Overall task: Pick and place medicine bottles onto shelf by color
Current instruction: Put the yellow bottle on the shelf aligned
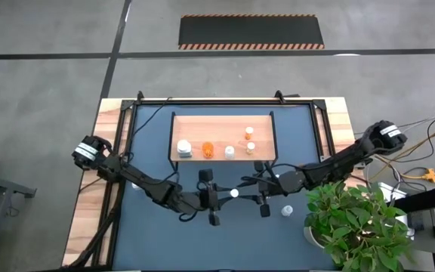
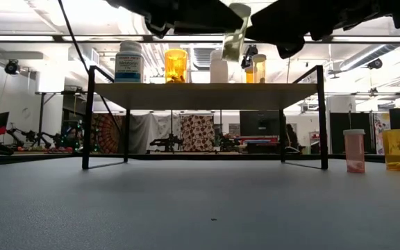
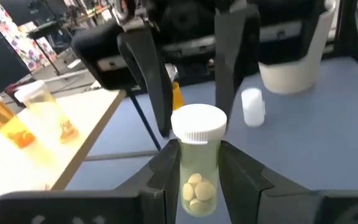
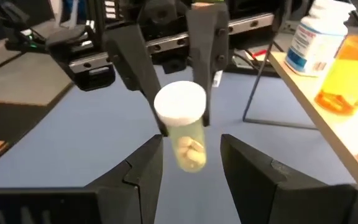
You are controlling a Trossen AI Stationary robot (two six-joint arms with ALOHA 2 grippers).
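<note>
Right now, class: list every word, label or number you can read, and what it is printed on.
None reads clearly.
White bottle on the shelf: blue label, print too blurred.
Same bottle in the right wrist view: label lines too small.
Held bottle: no label visible.

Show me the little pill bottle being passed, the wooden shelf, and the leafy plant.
pill bottle (image 3: 197, 158): left wrist view, clear body between the left hand's fingers.
shelf (image 1: 217, 125): high view, bare wood of the board.
plant (image 1: 357, 227): high view, leaves.
</note>
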